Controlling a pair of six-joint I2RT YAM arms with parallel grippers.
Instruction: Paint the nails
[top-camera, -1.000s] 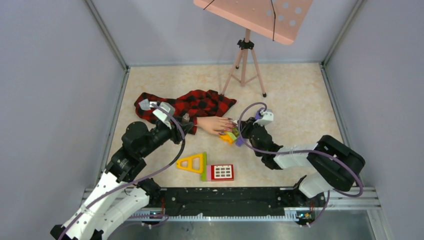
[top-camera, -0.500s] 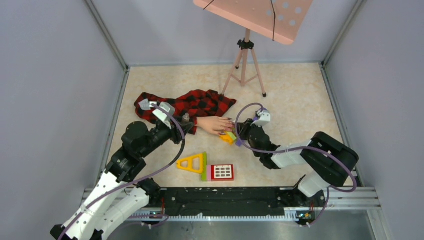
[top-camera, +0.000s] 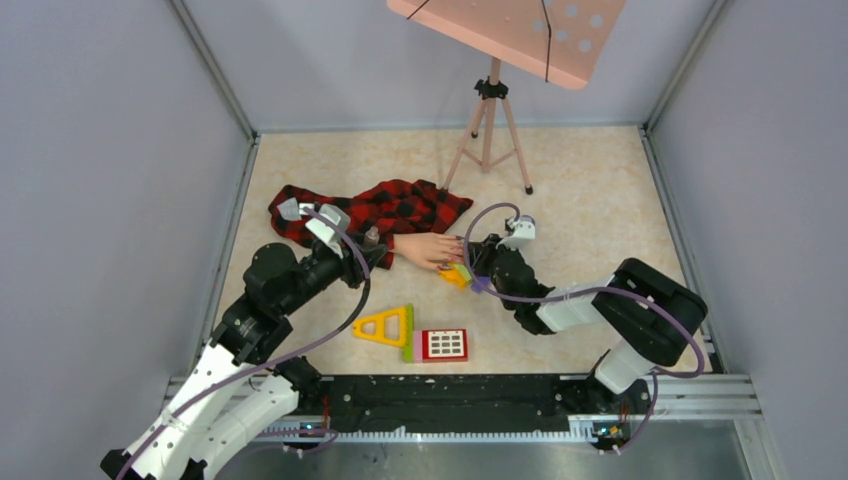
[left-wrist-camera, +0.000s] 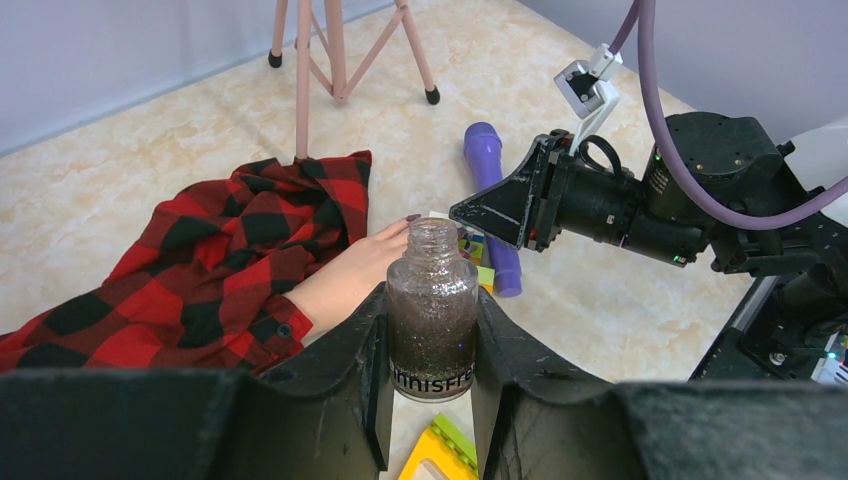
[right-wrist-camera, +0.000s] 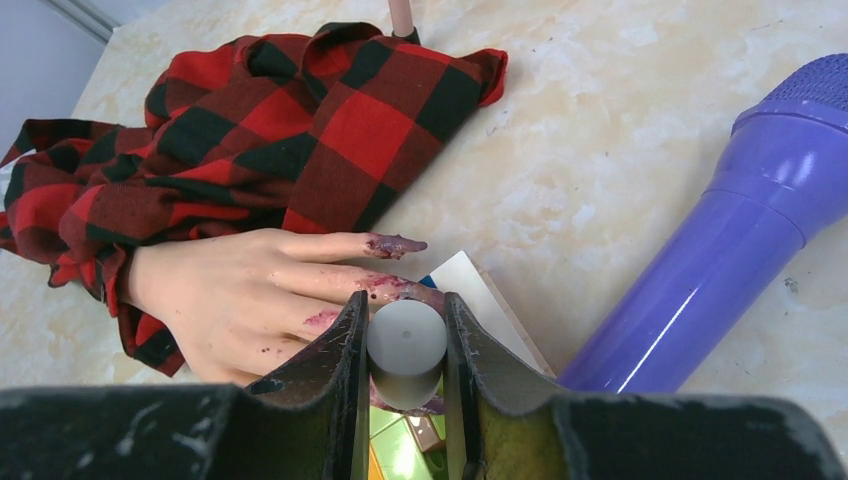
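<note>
On the surface (top-camera: 580, 190) lies the mannequin hand (right-wrist-camera: 240, 295). The left claw (left-wrist-camera: 430, 345) clamps an uncapped glitter bottle (left-wrist-camera: 431, 300) near its wrist. The right claw (right-wrist-camera: 405, 320) pinches a grey brush cap (right-wrist-camera: 405, 350) right over the smeared nails (right-wrist-camera: 395, 243). Painting seems under way; next, a fine stroke along one fingertip.

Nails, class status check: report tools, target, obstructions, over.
Left tool shut on glitter polish bottle. Right tool shut on grey cap, over mannequin hand. Nails smeared purple. Purple microphone alongside, not blocking.
</note>
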